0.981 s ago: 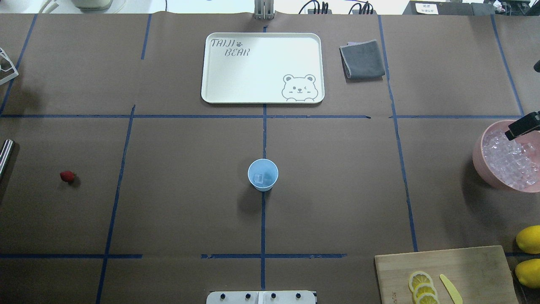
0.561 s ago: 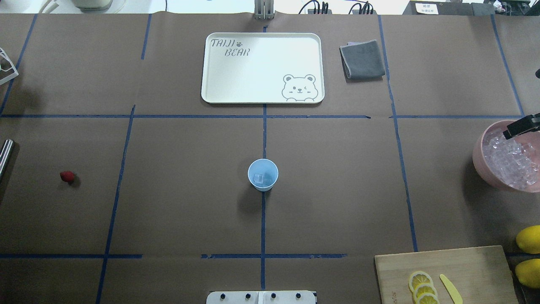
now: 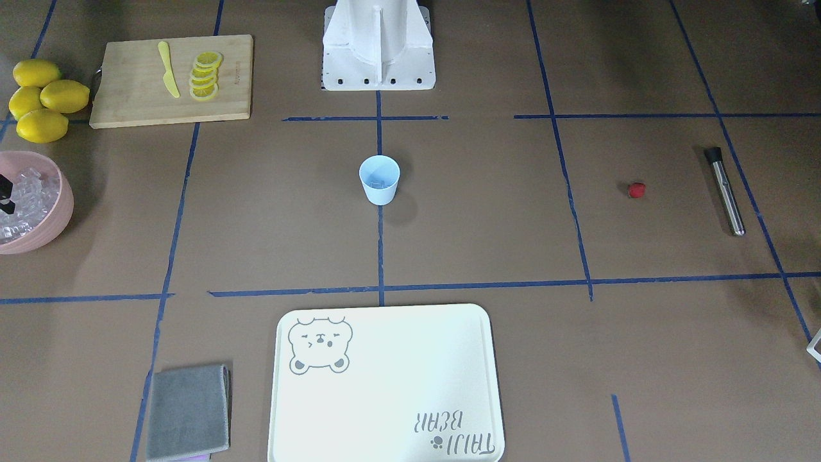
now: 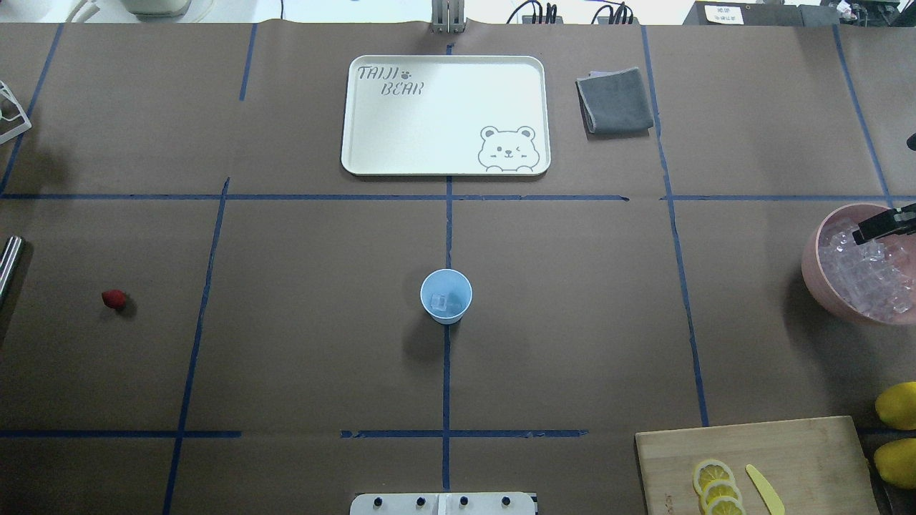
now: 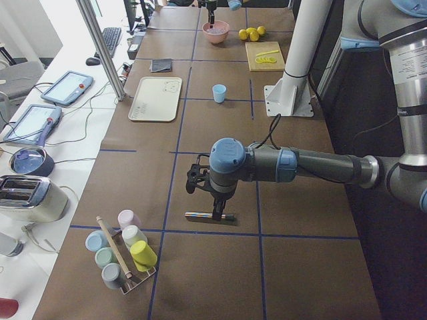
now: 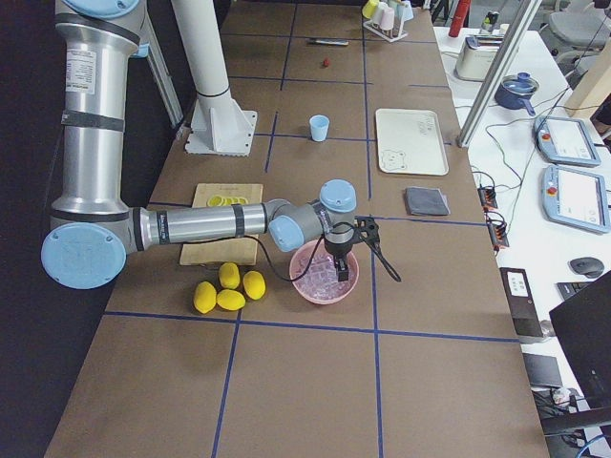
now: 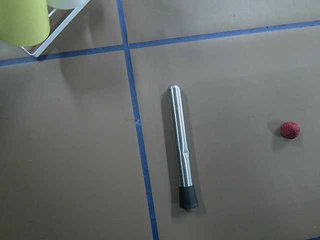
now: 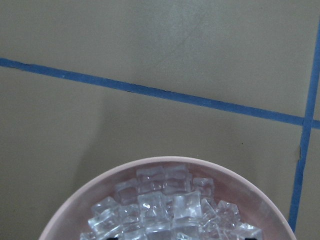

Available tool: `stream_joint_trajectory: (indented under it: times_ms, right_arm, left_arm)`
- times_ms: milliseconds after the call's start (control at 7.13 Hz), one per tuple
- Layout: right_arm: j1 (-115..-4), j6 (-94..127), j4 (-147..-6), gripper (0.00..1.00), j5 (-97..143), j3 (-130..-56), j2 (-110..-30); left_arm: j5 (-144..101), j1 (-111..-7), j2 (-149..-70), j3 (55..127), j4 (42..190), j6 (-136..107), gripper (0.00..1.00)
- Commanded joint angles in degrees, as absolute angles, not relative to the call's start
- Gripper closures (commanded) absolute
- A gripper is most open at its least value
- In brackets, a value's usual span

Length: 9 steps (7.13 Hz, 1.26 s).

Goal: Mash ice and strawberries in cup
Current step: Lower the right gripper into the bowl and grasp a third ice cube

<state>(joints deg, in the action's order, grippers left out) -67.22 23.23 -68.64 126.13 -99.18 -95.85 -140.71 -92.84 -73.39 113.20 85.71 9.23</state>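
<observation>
The light blue cup (image 4: pixel 445 295) stands at the table's middle with one ice cube (image 4: pixel 439 302) inside. A red strawberry (image 4: pixel 113 299) lies far left on the paper, near a steel muddler (image 7: pixel 181 155) with a black tip. More ice (image 8: pixel 165 205) fills the pink bowl (image 4: pixel 812 265) at the right edge. My right gripper (image 4: pixel 884 223) hangs over that bowl; its dark tips barely show, wide apart, at the wrist view's bottom edge, so it is open. My left gripper (image 5: pixel 207 200) hovers above the muddler, and I cannot tell its state.
A cream bear tray (image 4: pixel 358 114) and a folded grey cloth (image 4: pixel 614 100) lie at the far side. A wooden board (image 4: pixel 787 443) with lemon slices (image 4: pixel 715 483) and a yellow knife sits near right, beside whole lemons (image 4: pixel 898 404). A rack of cups (image 5: pixel 123 257) stands at the far left.
My right gripper has shifted slightly nearer over the ice in the pink bowl. The cup, strawberry and muddler have not moved.
</observation>
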Motion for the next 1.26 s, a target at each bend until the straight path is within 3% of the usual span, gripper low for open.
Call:
stream_joint_trajectory:
  times_ms: [0, 421, 561, 701, 841, 1122]
  right_arm:
    - [-66.01, 25.66, -68.47, 0.23, 125.86, -99.05, -96.59]
    - [-64.69, 25.66, -68.47, 0.26, 123.93, -99.05, -96.86]
    - [-64.69, 25.58, -68.55, 0.32, 123.58, -99.05, -96.94]
    - [-64.69, 25.49, -68.64, 0.71, 123.57, -98.97, -96.94]
    - [-64.69, 25.05, -68.64, 0.95, 123.57, -98.96, -96.94]
    - [-64.69, 24.87, -68.64, 0.97, 123.57, -99.05, -97.12]
  left_arm:
    - [-140.71, -92.73, -73.39, 113.20, 85.78, 9.23, 0.00]
    - [-140.80, -92.90, -73.39, 113.20, 85.78, 9.23, 0.00]
    - [-140.80, -92.73, -73.39, 113.20, 85.78, 9.23, 0.00]
    - [-140.80, -92.90, -73.39, 113.20, 85.78, 9.23, 0.00]
    - [-140.80, -92.73, -73.39, 113.20, 85.78, 9.23, 0.00]
    - [-140.80, -92.90, -73.39, 113.20, 85.87, 9.23, 0.00]
